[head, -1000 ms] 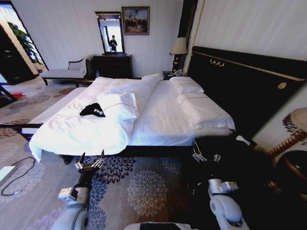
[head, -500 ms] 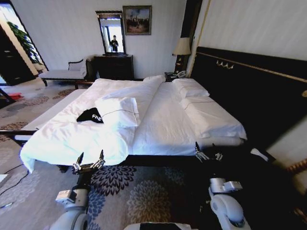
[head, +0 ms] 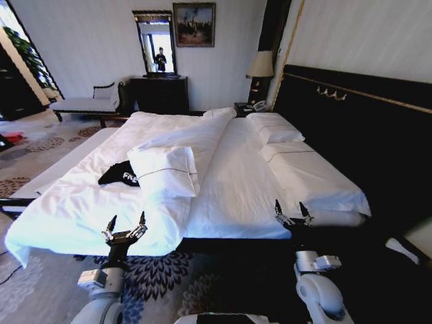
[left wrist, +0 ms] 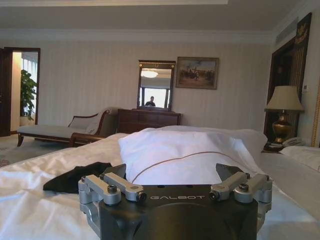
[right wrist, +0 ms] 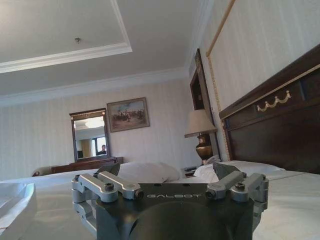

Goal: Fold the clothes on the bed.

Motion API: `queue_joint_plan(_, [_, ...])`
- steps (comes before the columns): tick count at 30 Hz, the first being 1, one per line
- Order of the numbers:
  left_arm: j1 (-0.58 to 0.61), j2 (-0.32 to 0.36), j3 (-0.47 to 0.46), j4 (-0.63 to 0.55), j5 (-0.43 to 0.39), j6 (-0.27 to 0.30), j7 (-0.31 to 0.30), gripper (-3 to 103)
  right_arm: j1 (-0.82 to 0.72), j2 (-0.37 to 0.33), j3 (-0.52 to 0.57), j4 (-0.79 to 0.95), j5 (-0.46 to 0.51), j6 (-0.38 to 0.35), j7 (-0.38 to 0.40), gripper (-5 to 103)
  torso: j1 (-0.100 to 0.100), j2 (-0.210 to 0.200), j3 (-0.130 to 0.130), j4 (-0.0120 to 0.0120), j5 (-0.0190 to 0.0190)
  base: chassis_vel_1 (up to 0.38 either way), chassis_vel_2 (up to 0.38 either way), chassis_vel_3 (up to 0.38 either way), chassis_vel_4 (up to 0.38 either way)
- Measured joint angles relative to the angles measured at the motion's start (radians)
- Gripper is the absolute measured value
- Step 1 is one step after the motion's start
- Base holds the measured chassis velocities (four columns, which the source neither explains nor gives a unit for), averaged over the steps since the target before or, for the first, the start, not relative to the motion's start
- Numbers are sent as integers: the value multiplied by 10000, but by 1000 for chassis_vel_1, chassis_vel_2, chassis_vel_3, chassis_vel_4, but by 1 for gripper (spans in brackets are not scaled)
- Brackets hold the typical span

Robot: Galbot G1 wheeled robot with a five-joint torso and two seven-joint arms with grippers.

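Nothing is folded yet. The black T-shirt (head: 121,174) lies crumpled on the bed (head: 81,216), touching the loose pillow (head: 164,170), well ahead of the left pincer (head: 124,227) and slightly to its left. That pincer hovers over the near edge of the duvet, fingers spread and grasping nothing. The right pincer (head: 292,213) hangs at the near side edge farther right, likewise released. By my judgement, reaching, spreading and folding all remain.
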Motion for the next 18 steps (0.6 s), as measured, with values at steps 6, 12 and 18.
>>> queue_joint_plan(6, [-9, 12, -13, 10, -16, -24, 12, 100, -29, 25, -5, 71, -112, -44, 52, 100, 7, -4, 3, -5, 0, -95, 79, 84, -77])
queue_joint_plan(12, [-174, 89, -312, -76, -422, 71, 58, 100, -49, 5, 0, 70, -137, -60, 61, 100, -9, 2, -4, -1, 1, 0, 0, 0, 0])
queue_joint_plan(18, [-130, 170, -460, -187, -666, 169, 124, 100, 34, 12, -13, -13, -149, -68, 72, 100, -4, 1, 0, 1, 0, 0, 0, 0, 0])
